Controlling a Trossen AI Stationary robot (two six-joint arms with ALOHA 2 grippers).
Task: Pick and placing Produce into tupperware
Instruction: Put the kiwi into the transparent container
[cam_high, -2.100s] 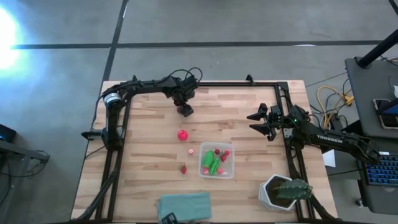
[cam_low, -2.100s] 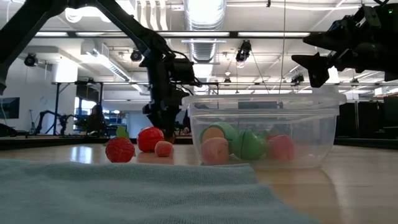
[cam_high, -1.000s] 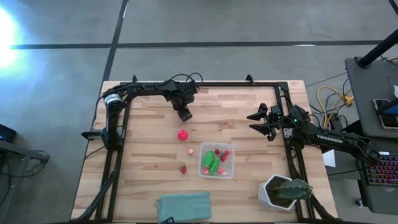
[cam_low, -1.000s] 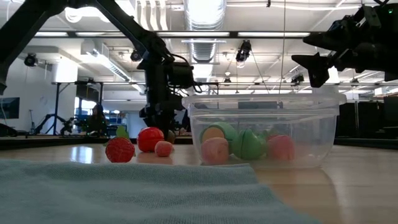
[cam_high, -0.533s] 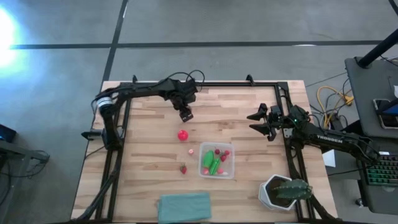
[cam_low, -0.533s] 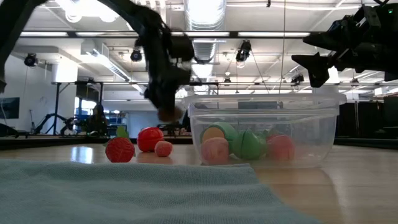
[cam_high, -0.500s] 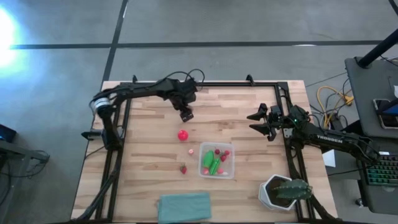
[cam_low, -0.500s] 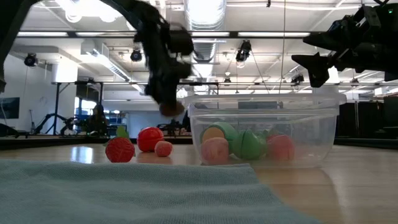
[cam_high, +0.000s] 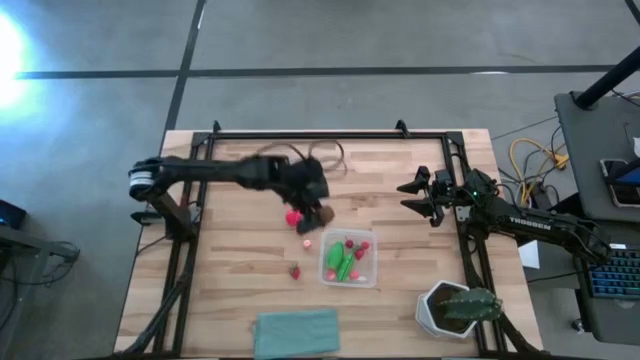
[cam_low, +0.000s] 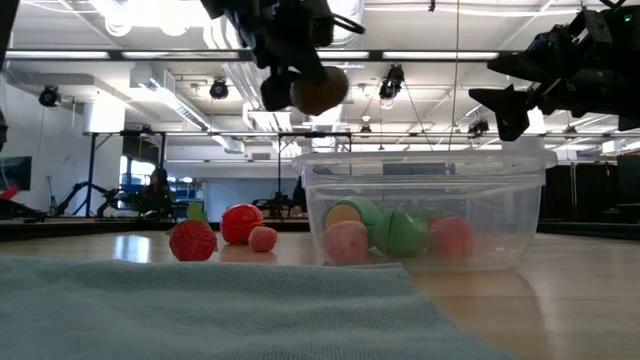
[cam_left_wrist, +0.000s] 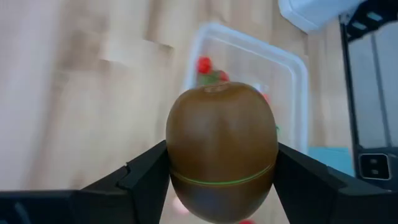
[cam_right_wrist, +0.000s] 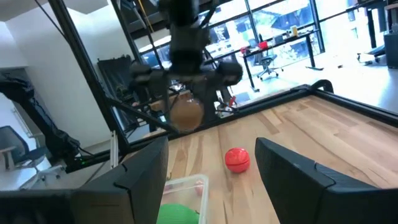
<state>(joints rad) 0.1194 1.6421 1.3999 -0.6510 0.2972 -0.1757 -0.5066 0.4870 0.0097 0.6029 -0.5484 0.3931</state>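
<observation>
My left gripper (cam_high: 319, 213) is shut on the brown round produce piece (cam_left_wrist: 222, 158), high above the table beside the red ball (cam_high: 293, 216) and just far-left of the clear tupperware (cam_high: 349, 259). In the low view the brown piece (cam_low: 318, 90) hangs above the height of the tupperware's rim (cam_low: 425, 160). The tupperware holds green and red pieces. A small pink piece (cam_high: 306, 242) and a red strawberry-like piece (cam_high: 294, 270) lie on the wood left of the box. My right gripper (cam_high: 415, 195) waits open at the table's right side. My left gripper pinches the brown round piece between its two fingers (cam_left_wrist: 146, 177), one on each side of its middle (cam_left_wrist: 177, 168). The fingers come from above, slanting down. The piece is lifted clear of the table.
A teal cloth (cam_high: 296, 332) lies at the near edge. A white pot with a green plant (cam_high: 455, 308) stands at the near right corner. A black frame (cam_high: 330, 135) runs along the table's far and side edges. Bare wood lies at the far side and on the left.
My left gripper has risen from the far middle of the table with the brown piece between its fingers. It has carried the piece toward the near edge and to the right, to a spot by the red ball next to the tupperware. The piece now hangs well above the table.
</observation>
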